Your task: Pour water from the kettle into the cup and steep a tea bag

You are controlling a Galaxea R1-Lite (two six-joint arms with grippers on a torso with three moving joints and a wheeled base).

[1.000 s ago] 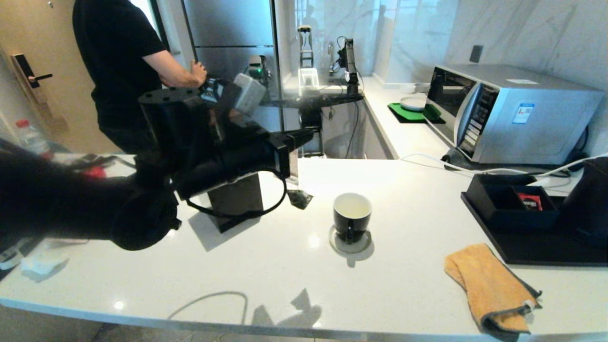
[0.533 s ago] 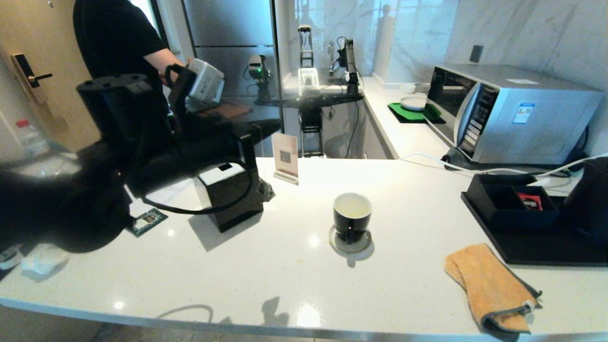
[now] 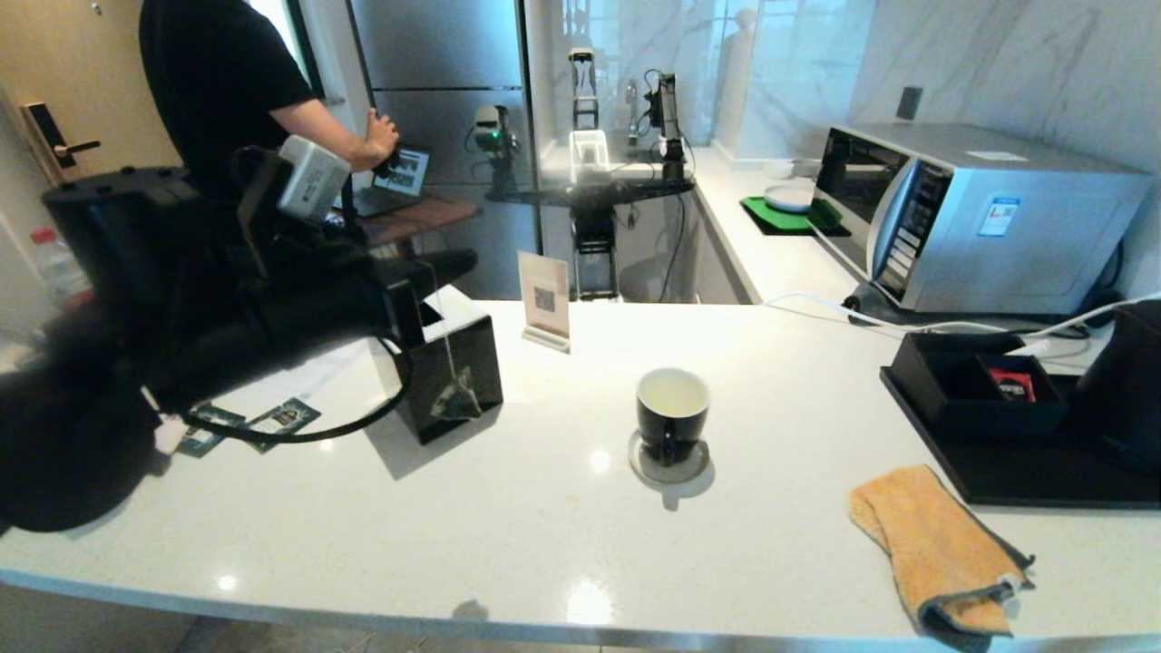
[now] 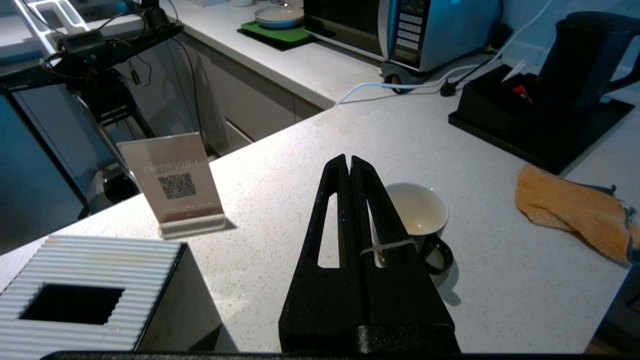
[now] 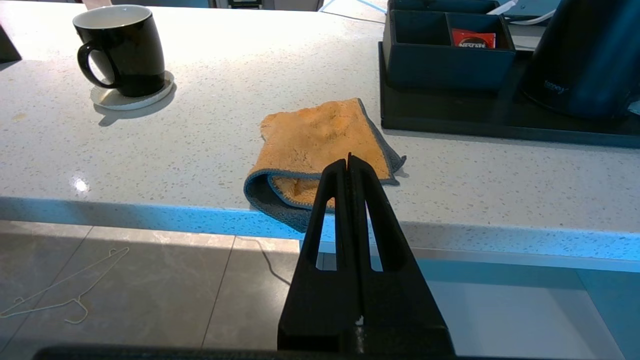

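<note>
The black cup (image 3: 672, 413) stands on a round grey coaster near the middle of the white counter (image 3: 562, 517). Its white inside (image 4: 417, 209) has a faint pale sheen at the bottom, and I cannot tell whether that is water. My left gripper (image 3: 413, 304) hovers left of the cup, shut on the pale string (image 4: 387, 246). The tea bag (image 3: 456, 405) dangles from it in front of the tissue box. The black kettle (image 3: 1125, 390) sits on the tray at the far right. My right gripper (image 5: 349, 159) is shut and empty, parked above the counter's front edge.
A black tissue box (image 3: 472, 354) and a QR sign (image 3: 544, 299) stand behind the tea bag. Green sachets (image 3: 281, 419) lie at the left. An orange cloth (image 3: 934, 544), a black tray (image 3: 998, 481) and a microwave (image 3: 970, 218) are at the right. A person (image 3: 227, 109) stands behind.
My left arm has swung back to the left, carrying the tea bag from just left of the cup to in front of the tissue box. The cup has not moved.
</note>
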